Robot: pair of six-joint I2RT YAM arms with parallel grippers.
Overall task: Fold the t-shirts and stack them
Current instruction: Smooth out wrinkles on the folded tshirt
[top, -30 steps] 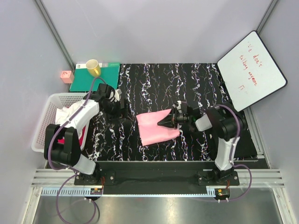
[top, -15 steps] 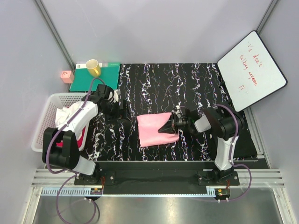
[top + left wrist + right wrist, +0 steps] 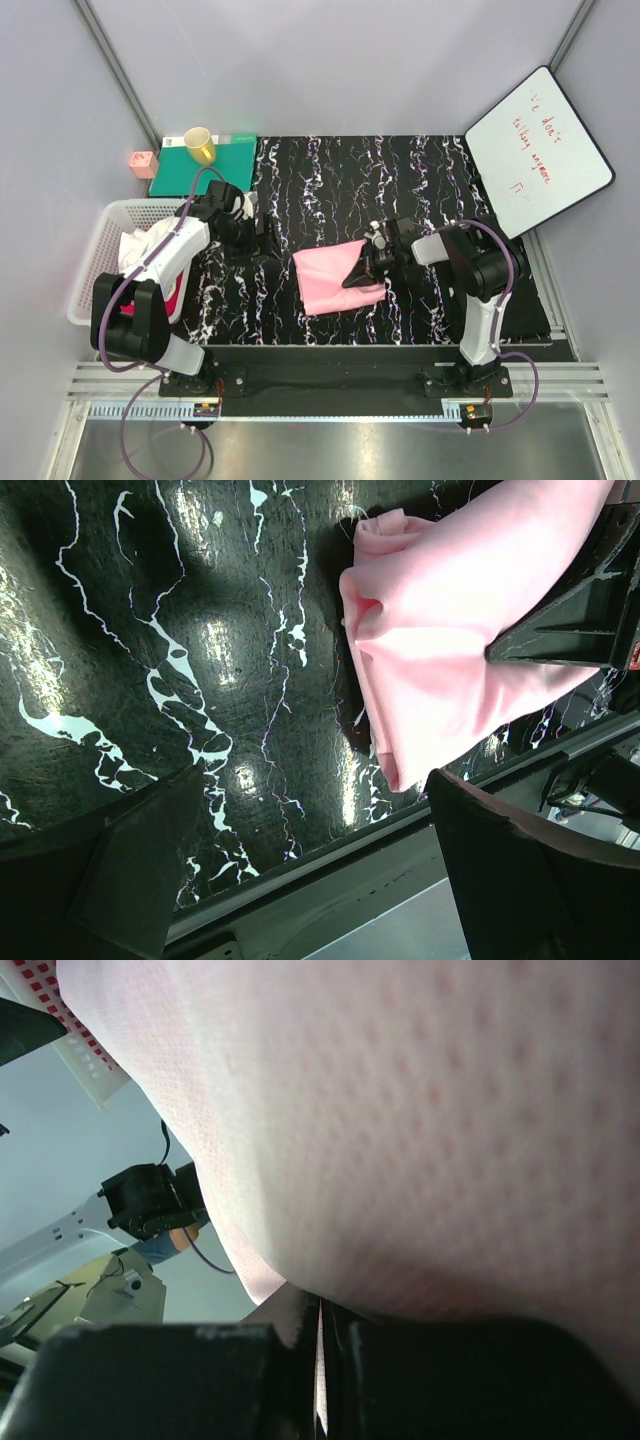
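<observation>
At the far left, off the table, we see a small pink box (image 3: pixel 142 163). Next comes a white basket (image 3: pixel 92 270) holding a crumpled white t-shirt (image 3: pixel 138 246) and a magenta-red t-shirt (image 3: pixel 176 292), both bunched so that we cannot tell their direction. Behind the basket lies a green mat (image 3: pixel 225 168) with a yellow cup (image 3: pixel 200 146) standing on it.

The left arm (image 3: pixel 178 248) reaches over the basket's inner corner, and the left arm's jaws are spread wide above bare table, holding nothing.

The light pink t-shirt (image 3: pixel 325 282) lies folded flat near the middle of the table, towards the near edge, between the two arms. Its long axis runs left to right, tilted a little so that the right end sits farther from the bases. We cannot make out collar or hem.

The right arm (image 3: pixel 482 268) reaches left, and the right arm's jaws are pressed together, lying on the right part of the pink cloth. We cannot tell whether any fabric is caught between them.

The table (image 3: pixel 340 175) is black with white marbled veins. At the far right corner a whiteboard (image 3: pixel 538 150) with red handwriting leans. Plain pale grey walls with metal posts enclose the space, and a metal rail runs below the arms' bases.
</observation>
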